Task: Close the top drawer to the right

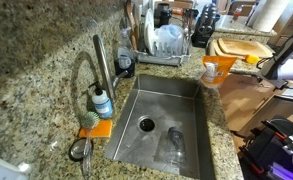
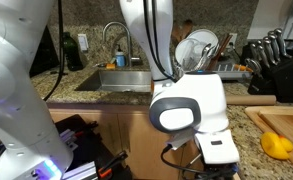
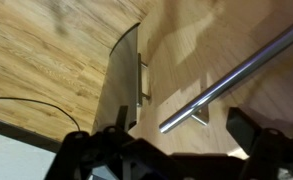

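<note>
In the wrist view the top drawer's medium-brown wooden front [image 3: 221, 45] fills the right side. A brushed metal bar handle [image 3: 231, 75] runs slantwise across it. To the left of the front a dark grey object and another metal handle show, and the drawer looks shut. My gripper [image 3: 184, 122] is open, with its dark fingers spread to either side of the handle's lower end and close to the front. Nothing is held. In both exterior views my white arm [image 1: 286, 65] [image 2: 191, 105] hangs over the counter edge and the drawer is not clearly seen.
A steel sink [image 1: 166, 120], a faucet [image 1: 101, 60] and a dish rack [image 1: 166, 45] are on the granite counter. A light wooden cutting board [image 2: 281, 125] holds a yellow fruit [image 2: 277, 146]. A knife block [image 2: 276, 65] stands behind. Wood floor [image 3: 46, 60] lies below the drawer.
</note>
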You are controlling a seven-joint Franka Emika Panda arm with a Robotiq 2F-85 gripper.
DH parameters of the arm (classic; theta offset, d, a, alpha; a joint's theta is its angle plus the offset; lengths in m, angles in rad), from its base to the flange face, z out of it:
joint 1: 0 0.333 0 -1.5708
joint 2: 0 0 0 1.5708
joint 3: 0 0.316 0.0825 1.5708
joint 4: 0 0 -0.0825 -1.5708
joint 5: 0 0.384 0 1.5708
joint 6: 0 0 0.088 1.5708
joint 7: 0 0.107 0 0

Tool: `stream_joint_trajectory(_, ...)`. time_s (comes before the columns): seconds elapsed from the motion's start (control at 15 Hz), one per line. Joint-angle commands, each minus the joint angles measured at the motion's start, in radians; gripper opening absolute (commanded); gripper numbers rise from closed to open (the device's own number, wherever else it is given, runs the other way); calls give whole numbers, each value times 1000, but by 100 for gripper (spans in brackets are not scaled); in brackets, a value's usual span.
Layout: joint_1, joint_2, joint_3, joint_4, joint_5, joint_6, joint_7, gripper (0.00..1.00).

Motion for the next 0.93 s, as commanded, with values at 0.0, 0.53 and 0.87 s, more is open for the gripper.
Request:
stream_joint_trajectory(0.0,120,56,-64,-11,86,129,-68,100)
stream_joint_trajectory(0.53,165,67,-32,-17,238,108,-156,100)
stream_joint_trajectory(0.87,113,83,-7,2,236,5,-184,100)
